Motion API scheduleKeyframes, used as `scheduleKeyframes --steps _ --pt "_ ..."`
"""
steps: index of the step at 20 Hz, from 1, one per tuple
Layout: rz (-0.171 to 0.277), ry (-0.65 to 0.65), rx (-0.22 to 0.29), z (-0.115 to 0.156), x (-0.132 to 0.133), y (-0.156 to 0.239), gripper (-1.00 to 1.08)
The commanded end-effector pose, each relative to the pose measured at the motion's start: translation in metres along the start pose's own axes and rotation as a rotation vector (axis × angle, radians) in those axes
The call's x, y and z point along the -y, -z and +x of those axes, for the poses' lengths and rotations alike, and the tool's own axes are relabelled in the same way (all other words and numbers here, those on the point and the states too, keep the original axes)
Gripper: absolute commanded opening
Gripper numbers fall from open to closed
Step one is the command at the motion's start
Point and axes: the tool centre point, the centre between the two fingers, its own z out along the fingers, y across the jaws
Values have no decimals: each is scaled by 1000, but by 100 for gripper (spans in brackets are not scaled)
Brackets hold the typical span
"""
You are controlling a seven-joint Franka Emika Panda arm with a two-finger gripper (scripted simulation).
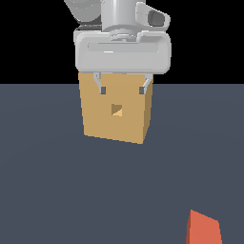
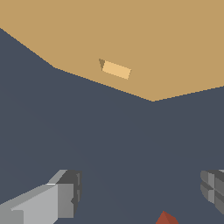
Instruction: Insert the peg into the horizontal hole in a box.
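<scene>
The box is a tan cube on the dark floor, with the small square hole in the middle of its near face. My gripper hangs in front of the box's upper part, fingers wide apart and empty. The peg shows only its orange-red end at the exterior view's bottom right, well apart from the gripper; its pale end is out of view. In the wrist view the box and its hole lie beyond the two fingers, and a tip of the peg shows at the edge.
The dark blue-grey floor stretches around the box and the peg. Black background lies behind it.
</scene>
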Motion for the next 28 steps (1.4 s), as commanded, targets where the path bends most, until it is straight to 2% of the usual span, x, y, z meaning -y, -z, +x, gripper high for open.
scheduleKeyframes --steps 1,6,12,16,21,24,28 --pt "0 0 0 0 0 0 100" --pt "0 -19 0 -11 -4 -4 100" --pt "-1 -91 -1 -56 -16 -21 100" --pt "-2 -166 -2 -102 -26 -38 100" --pt "-3 -285 -6 -177 -34 -65 100" --pt "-4 -356 -9 -221 -34 -82 100" --pt "-5 -429 -13 -267 -32 -98 100"
